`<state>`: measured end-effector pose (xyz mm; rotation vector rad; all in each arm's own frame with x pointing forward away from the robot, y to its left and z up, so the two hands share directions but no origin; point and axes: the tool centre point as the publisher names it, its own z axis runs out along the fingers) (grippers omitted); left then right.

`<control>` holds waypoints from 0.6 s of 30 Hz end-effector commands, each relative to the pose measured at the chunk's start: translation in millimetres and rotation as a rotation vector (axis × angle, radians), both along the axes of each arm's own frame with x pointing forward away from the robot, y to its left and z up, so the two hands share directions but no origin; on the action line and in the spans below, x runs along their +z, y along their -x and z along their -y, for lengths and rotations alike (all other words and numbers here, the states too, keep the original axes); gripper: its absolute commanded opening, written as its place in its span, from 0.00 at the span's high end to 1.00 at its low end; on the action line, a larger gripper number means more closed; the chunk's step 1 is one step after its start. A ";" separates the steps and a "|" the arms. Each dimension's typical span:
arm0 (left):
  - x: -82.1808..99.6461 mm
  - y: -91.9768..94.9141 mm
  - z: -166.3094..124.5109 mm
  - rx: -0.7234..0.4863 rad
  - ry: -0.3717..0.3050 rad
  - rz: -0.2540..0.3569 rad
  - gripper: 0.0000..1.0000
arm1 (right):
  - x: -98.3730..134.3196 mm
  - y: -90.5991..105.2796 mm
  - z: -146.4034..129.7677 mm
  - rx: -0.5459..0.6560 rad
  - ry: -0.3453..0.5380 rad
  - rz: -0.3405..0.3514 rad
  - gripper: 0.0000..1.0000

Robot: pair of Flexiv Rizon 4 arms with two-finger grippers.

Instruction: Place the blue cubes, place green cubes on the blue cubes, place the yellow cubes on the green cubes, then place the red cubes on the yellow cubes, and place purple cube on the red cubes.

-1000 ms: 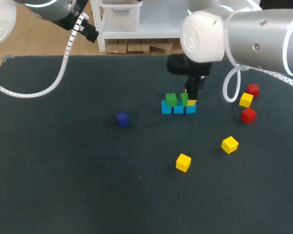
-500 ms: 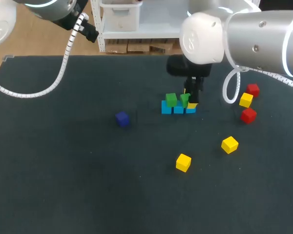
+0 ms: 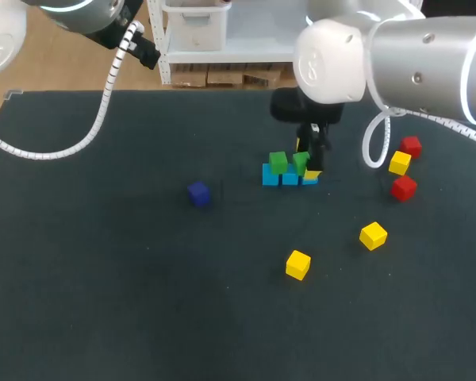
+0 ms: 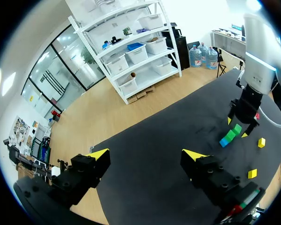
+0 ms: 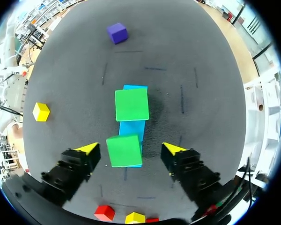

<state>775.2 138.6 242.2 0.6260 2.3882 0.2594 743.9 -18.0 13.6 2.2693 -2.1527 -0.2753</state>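
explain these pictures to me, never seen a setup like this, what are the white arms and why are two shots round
This is a robot with two white arms, each ending in two yellow-tipped fingers. The rectangular picture comes from a fixed camera above and behind it, looking down on the dark table. The round ones come from a camera on each wrist, looking out along the fingers. On the table, a row of blue cubes carries two green cubes. Around it lie three yellow cubes, two red cubes and one purple cube. The right arm's fingers stand either side of one green cube without touching it, so nothing is held. The left arm's fingers are open and empty, away from the cubes.
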 end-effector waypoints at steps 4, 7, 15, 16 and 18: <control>-0.1 0.2 -0.6 -0.001 0.000 0.000 0.00 | -1.0 -0.5 -0.9 -0.005 -0.005 0.002 0.68; -0.1 0.2 -0.6 -0.001 0.000 0.000 0.00 | -0.9 -0.8 -1.0 -0.008 -0.005 0.003 0.74; -0.1 0.2 -0.6 -0.001 0.000 0.000 0.00 | 0.6 0.5 -1.9 -0.005 -0.008 0.003 0.76; -0.1 0.2 -0.6 -0.001 0.000 0.000 0.00 | 0.8 0.6 -2.2 -0.004 -0.008 0.003 0.74; -0.1 0.2 -0.6 -0.001 0.000 0.000 0.00 | 1.1 0.9 -2.7 -0.001 -0.009 0.005 0.69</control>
